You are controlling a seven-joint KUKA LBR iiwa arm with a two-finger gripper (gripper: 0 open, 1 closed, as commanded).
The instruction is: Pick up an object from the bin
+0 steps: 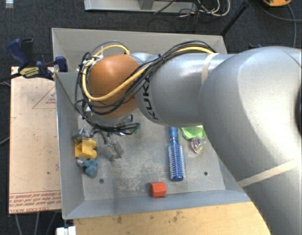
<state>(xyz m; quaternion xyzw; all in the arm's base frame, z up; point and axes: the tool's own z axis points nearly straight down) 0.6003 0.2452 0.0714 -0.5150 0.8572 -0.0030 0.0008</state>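
Note:
My gripper [110,144] reaches down under the orange wrist dome into the left part of the bin, close to the floor. Just left of it lies a yellow blocky toy [85,149], touching or nearly touching the gripper's side. A small blue-grey lump [91,168] sits right below the yellow toy, towards the front left corner. I see nothing between the gripper's tips.
A blue hairbrush [175,159] lies lengthwise in the bin's middle right. Beside it are a green piece [192,131] and a small round clear trinket [197,146]. A red cube [158,189] rests by the front wall. The thick arm covers the bin's back and right.

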